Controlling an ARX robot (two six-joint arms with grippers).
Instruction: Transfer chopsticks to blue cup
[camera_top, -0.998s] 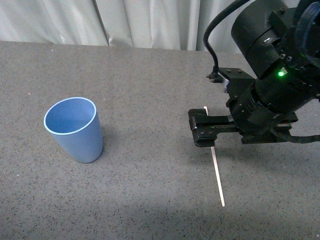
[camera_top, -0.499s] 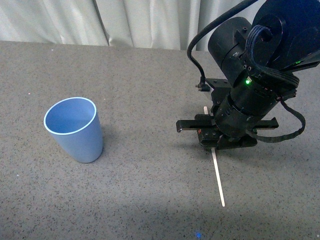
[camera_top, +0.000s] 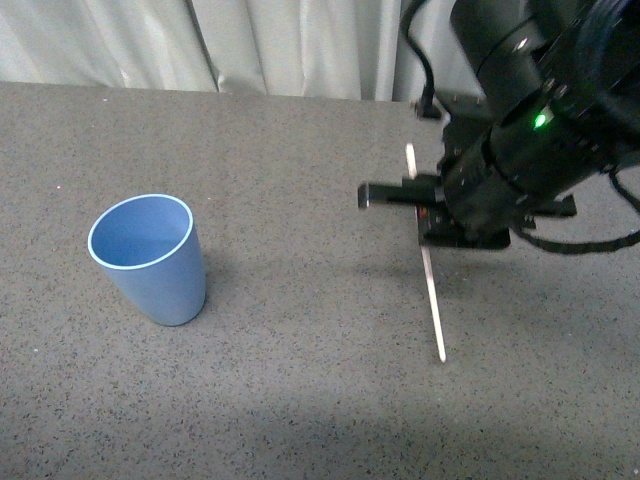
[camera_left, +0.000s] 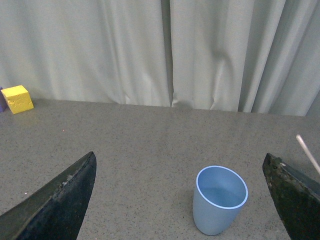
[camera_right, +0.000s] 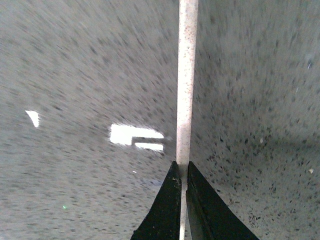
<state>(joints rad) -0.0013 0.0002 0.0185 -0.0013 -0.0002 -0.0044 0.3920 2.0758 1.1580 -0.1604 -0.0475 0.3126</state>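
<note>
1. Front view: the thin, straight, cream-white chopstick (camera_top: 432, 290) is caught in the right gripper (camera_top: 426, 215) a little above its middle. A short end sticks out beyond the gripper on the far side and a longer end slants down toward the camera.
2. Right wrist view is blurred, but it shows the two dark fingertips of the right gripper (camera_right: 181, 172) pressed together on the chopstick (camera_right: 186, 75), which runs straight out ahead of them over the speckled grey surface (camera_right: 75, 75).
3. Whether the lower tip touches the surface (camera_top: 300, 380) cannot be told.
4. The plain light-blue plastic cup (camera_top: 155, 270) stands upright, mouth open, well apart from the right gripper, off to its left.
5. Left wrist view: the left gripper (camera_left: 179, 156) has its fingers spread wide with nothing between them. The blue cup (camera_left: 217, 210) stands ahead of it, and the chopstick (camera_left: 307, 152) shows as a sliver past its right finger.
6. Far ahead of the left gripper, off to its left, a small yellow block (camera_left: 16, 98) sits by the pale curtain (camera_left: 150, 50).
</note>
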